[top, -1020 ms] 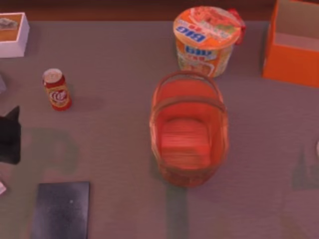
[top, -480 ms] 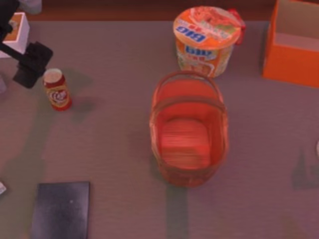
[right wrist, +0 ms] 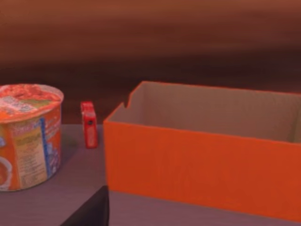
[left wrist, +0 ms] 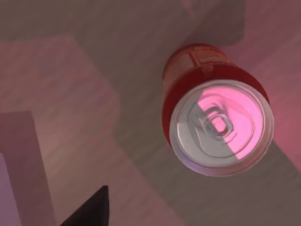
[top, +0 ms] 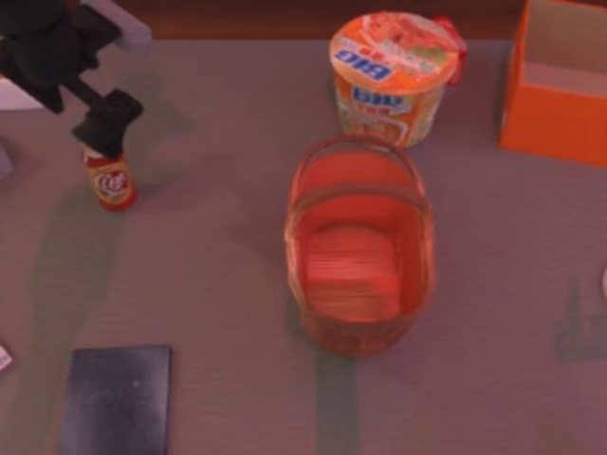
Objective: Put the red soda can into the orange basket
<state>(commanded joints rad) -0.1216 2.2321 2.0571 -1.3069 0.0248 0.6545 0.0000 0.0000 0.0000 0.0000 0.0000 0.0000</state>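
Your left claw hangs directly over the red soda can, covering its top in the top view; whether its fingers are spread or clenched you cannot tell. In the left wrist view the can's silver lid sits off to one side, with only one dark fingertip showing at the picture's edge, so centre the claw over the lid before you descend. Come down with the fingers on either side of the upright can, and grip low enough that it will not tip. The can stands at the counter's left, well apart from the orange basket in the middle. Half a second ago the claw was beside the can, toward the far left corner; now it is above it. Your right claw is out of the top view.
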